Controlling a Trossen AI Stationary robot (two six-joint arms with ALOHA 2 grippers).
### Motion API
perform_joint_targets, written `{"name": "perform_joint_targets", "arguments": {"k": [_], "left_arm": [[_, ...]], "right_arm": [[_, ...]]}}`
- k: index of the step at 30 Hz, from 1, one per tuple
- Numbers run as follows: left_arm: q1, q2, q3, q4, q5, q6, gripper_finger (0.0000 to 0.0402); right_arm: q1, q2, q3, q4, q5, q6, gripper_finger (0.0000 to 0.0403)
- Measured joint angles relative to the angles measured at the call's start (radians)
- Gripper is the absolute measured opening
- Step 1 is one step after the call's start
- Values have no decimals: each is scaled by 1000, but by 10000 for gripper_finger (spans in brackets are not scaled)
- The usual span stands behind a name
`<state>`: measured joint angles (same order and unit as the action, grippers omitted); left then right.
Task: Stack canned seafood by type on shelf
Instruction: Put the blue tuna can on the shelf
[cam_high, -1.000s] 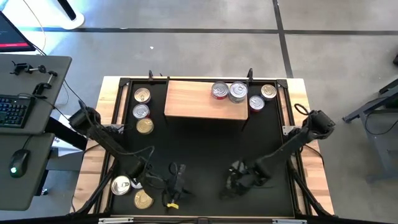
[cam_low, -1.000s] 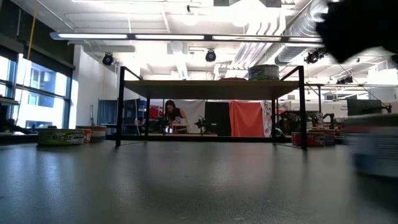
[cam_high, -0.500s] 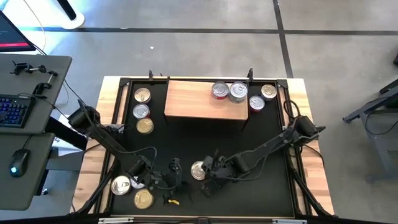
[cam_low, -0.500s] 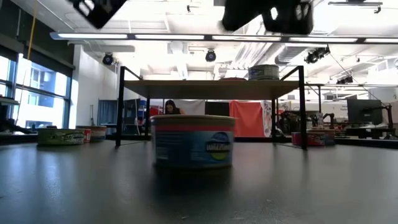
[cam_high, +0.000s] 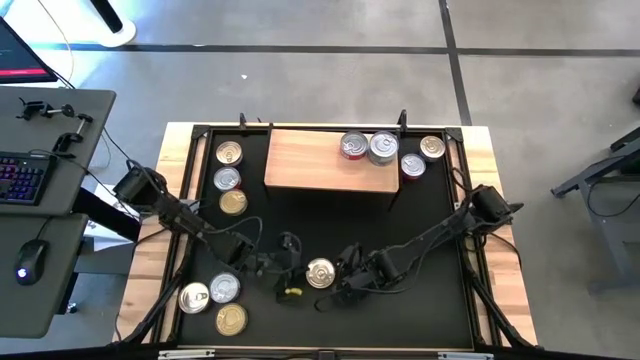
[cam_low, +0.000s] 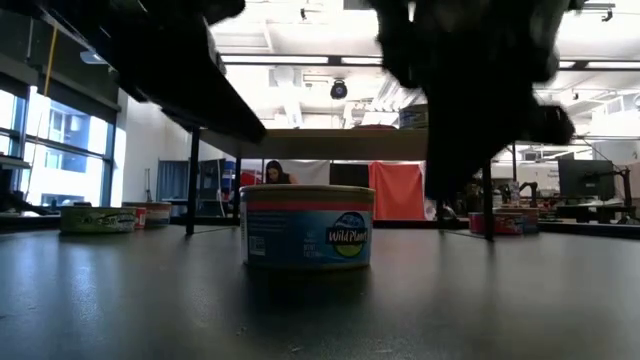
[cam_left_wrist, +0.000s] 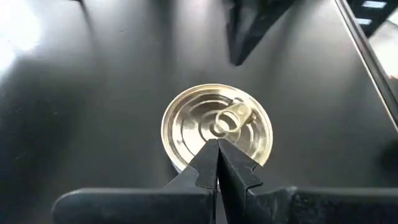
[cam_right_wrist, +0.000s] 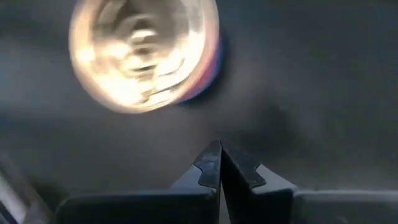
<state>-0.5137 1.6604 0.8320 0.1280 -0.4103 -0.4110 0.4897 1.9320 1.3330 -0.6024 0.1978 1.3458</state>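
Gold-lidded can (cam_high: 320, 272) upright, lid up, between closed tools.

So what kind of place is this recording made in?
Probably a robotics lab or workshop: polished concrete floor, a desk with a keyboard beside the table, and exposed ceiling ducts over an open room.

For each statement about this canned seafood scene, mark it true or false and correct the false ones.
1. Two cans sit on the shelf. True.
2. The can in the middle of the mat lies between the two grippers. True.
3. The left gripper is wide open. False: its fingers are shut together.
4. The right gripper holds the middle can. False: it is shut, empty, beside it.
5. Three cans stand left of the shelf. True.
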Motion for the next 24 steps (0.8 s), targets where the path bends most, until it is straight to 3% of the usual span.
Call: {"name": "perform_joint_targets", "arguments": {"k": [8, 16, 24], "left_arm": [[39, 5, -55, 86, 97, 47, 0], [49, 18, -68, 130, 96, 100, 0], [55, 117, -65, 208, 141, 53, 0]], "right_arm": [[-20, 0, -129, 278, 4, 69, 0], [-47, 0, -132, 279, 28, 69, 0], [-59, 0, -132, 289, 28, 64, 0]]}}
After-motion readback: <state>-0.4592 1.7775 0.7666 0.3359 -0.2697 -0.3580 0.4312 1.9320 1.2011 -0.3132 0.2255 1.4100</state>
